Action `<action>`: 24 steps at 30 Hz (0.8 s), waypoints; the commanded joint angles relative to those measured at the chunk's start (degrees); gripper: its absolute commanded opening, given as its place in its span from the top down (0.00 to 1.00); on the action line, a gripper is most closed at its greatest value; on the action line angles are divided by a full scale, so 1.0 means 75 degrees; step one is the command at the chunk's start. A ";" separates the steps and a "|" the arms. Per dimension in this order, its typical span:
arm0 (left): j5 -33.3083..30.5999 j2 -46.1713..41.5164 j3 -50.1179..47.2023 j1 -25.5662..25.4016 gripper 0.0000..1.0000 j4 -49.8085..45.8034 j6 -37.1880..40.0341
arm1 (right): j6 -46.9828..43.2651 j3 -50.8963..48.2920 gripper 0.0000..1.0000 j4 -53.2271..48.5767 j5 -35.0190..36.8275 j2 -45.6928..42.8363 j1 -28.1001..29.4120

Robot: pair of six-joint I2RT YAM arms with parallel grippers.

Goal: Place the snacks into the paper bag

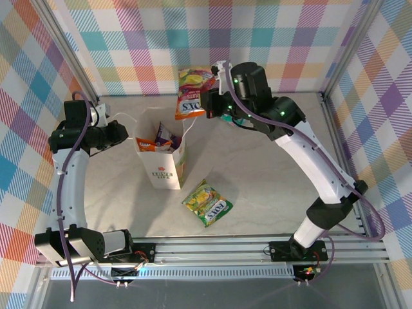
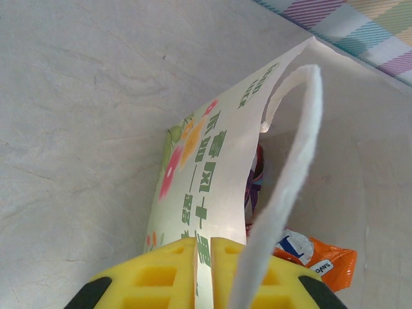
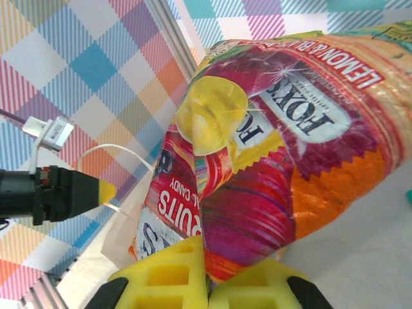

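The white paper bag [image 1: 162, 166] stands upright mid-table with its mouth open. My left gripper [image 1: 129, 135] is just left of the bag, at the white cord handle [image 2: 286, 180]. Inside the bag lie an orange packet [image 2: 325, 261] and a purple one [image 2: 252, 187]. My right gripper [image 1: 210, 105] hangs behind the bag's far right corner, shut on the edge of one snack: a red-orange FOX'S fruit-candy packet [image 3: 177, 199]. A green-yellow packet [image 1: 207, 202] lies flat on the table in front of the bag.
Checked fabric walls and metal posts [image 1: 67, 55] close in the back and sides. A metal rail [image 1: 257, 244] carrying both arm bases runs along the near edge. Bare marble tabletop [image 1: 270, 180] stretches to the right of the bag.
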 commanded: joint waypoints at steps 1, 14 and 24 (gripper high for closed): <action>-0.0039 -0.0151 0.0038 0.0157 0.86 -0.0060 0.0078 | 0.0293 0.0390 1.00 0.0818 -0.0413 0.0091 0.0138; -0.0056 -0.0150 0.0052 0.0160 0.86 -0.0090 0.0090 | 0.0503 0.0814 1.00 0.0902 -0.0638 0.0816 0.0469; -0.0157 -0.0200 0.0050 0.0159 0.86 -0.0210 0.0182 | 0.0832 0.0964 1.00 0.1047 -0.0917 0.1376 0.0563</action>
